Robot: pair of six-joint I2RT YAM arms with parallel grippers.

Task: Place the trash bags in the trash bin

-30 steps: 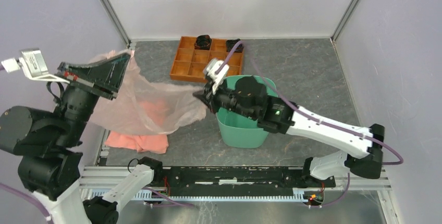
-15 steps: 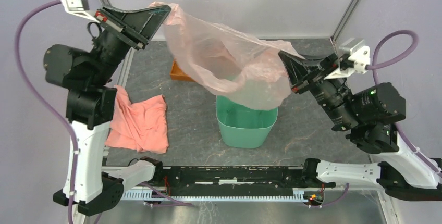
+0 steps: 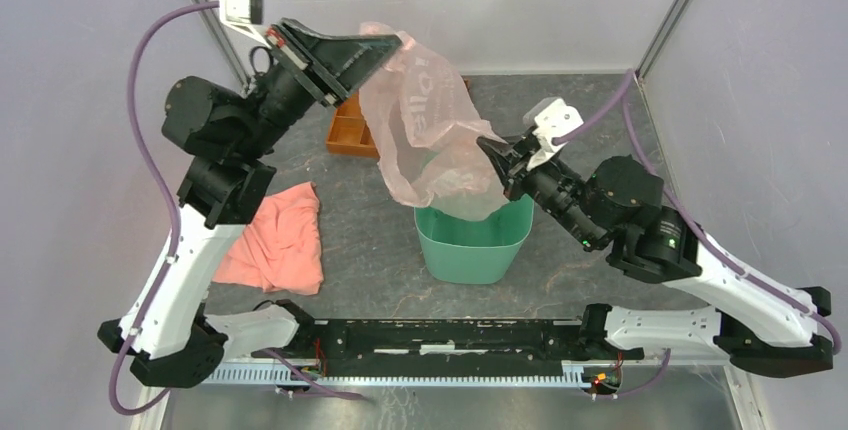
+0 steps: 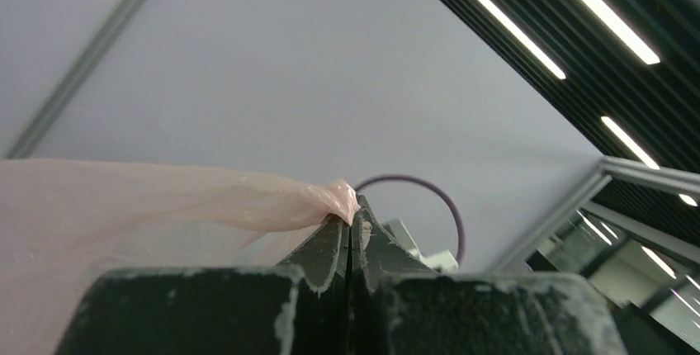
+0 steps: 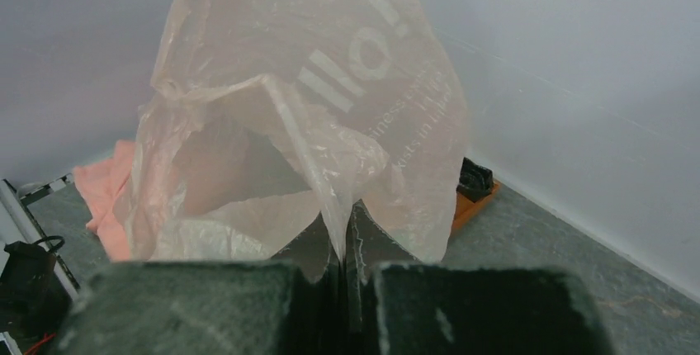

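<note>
Above the grey table [image 3: 590, 140] we see the trash bag [image 3: 430, 135] held up in the air between both arms, its lower folds hanging at the mouth of the trash bin [image 3: 470, 245], which stands upright near the table's middle. We find a salmon-pink cloth [image 3: 275, 240] crumpled to the bin's left, well apart from it, and an orange tray [image 3: 345, 135] partly hidden behind the film. The left gripper [image 3: 393, 43], raised high, pinches the bag's upper edge, jaws pressed together. The right gripper [image 3: 492, 153], just above the bin's rim, clamps a lower fold likewise.
</note>
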